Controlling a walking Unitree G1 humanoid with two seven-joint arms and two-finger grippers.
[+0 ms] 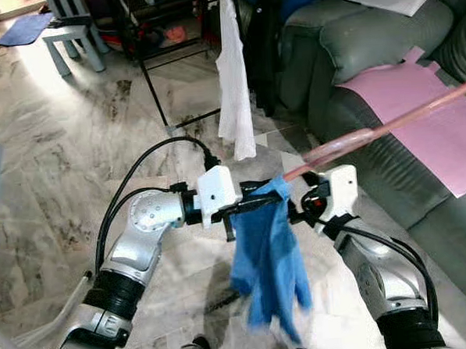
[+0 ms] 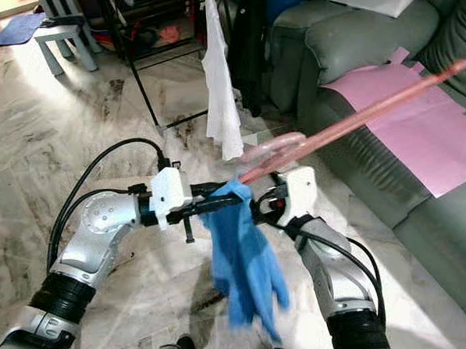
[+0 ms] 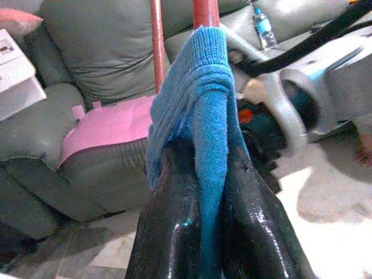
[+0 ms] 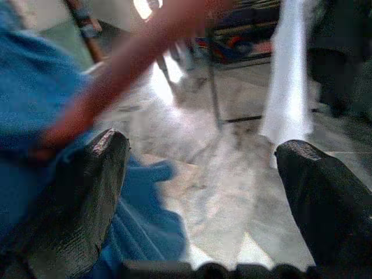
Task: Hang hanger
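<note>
A blue garment (image 1: 269, 259) hangs from one end of a long pink-red hanger (image 1: 387, 127) that slants up to the right over the sofa. My left gripper (image 1: 256, 198) is shut on the top of the garment; in the left wrist view its fingers (image 3: 174, 232) pinch the blue fabric (image 3: 203, 116) just below the hanger rods (image 3: 156, 46). My right gripper (image 1: 301, 208) faces it from the right, open. In the right wrist view its fingers (image 4: 87, 192) stand wide apart, with the hanger (image 4: 116, 75) crossing beside one of them.
A black clothes rack (image 1: 154, 92) stands ahead with a white garment (image 1: 233, 81) and dark clothes hanging on it. A grey-green sofa (image 1: 367, 42) with a pink sheet (image 1: 425, 110) fills the right. A white stool (image 1: 74, 42) is at the far left on the marble floor.
</note>
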